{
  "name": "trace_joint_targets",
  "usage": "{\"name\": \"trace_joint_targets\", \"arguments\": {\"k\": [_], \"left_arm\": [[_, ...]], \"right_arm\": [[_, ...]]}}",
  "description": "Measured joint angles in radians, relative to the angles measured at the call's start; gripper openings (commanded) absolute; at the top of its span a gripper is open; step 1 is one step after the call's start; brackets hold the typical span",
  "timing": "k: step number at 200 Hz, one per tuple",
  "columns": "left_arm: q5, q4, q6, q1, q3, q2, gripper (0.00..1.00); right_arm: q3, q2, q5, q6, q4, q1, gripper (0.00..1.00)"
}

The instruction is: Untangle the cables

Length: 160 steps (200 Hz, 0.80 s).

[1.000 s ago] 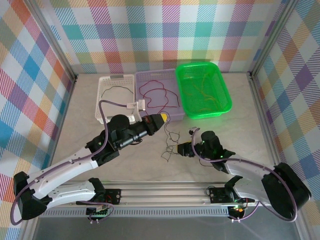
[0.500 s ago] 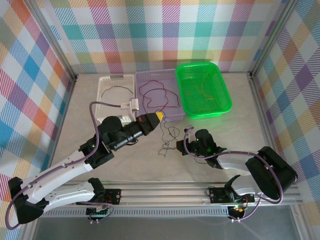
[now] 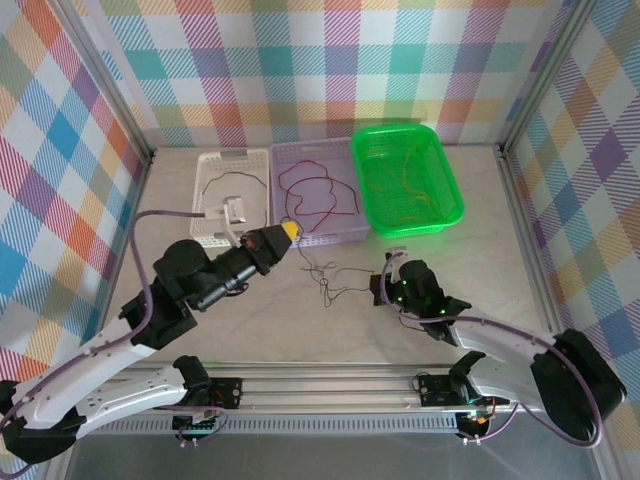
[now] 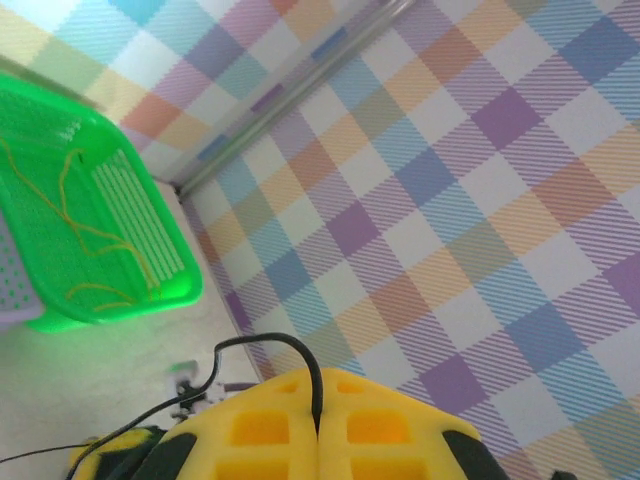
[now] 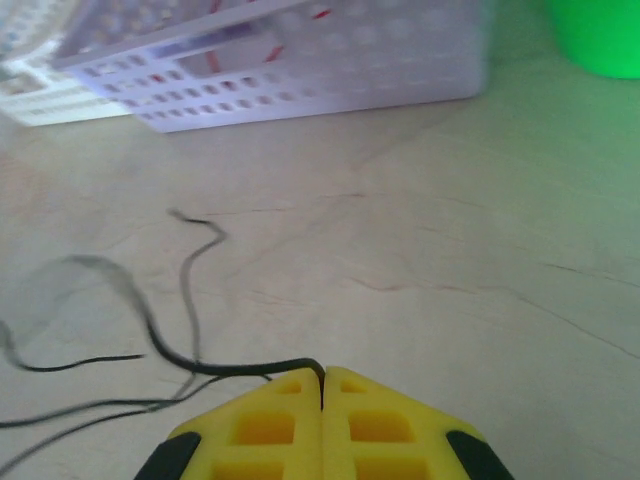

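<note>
A loose tangle of black cables (image 3: 326, 280) lies on the table between my two grippers. My left gripper (image 3: 285, 231) is raised near the lavender basket and is shut on a black cable (image 4: 265, 345), which loops out from between its yellow fingertips (image 4: 380, 400). My right gripper (image 3: 378, 290) is low over the table and is shut on another black cable (image 5: 190, 355), which trails off to the left. Red cables (image 3: 315, 190) lie in the lavender basket, yellow-orange cables (image 3: 400, 185) in the green basket and one black cable (image 3: 228, 180) in the white basket.
Three baskets stand in a row at the back: white basket (image 3: 205, 215), lavender basket (image 3: 345, 232) and green basket (image 3: 452, 195). The lavender basket's wall (image 5: 300, 70) is close ahead of my right gripper. Checked walls enclose the table.
My left gripper has moved left and away from the right one, holding its black cable. The tangle has been stretched only slightly and is still loose. My right gripper has shifted slightly right.
</note>
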Motion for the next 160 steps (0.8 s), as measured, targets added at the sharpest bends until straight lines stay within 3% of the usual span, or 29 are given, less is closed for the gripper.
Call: {"name": "trace_joint_targets", "arguments": {"k": [80, 117, 160], "left_arm": [[-0.196, -0.289, 0.259, 0.007, 0.263, -0.080, 0.00], [-0.290, -0.387, 0.368, 0.008, 0.337, -0.087, 0.00], [-0.409, -0.480, 0.463, 0.009, 0.381, -0.093, 0.00]], "right_arm": [[0.039, -0.371, 0.211, 0.156, -0.559, -0.063, 0.00], [0.218, -0.527, 0.292, 0.127, -0.812, -0.167, 0.00], [0.455, -0.557, 0.341, 0.063, -0.992, -0.275, 0.00]]}}
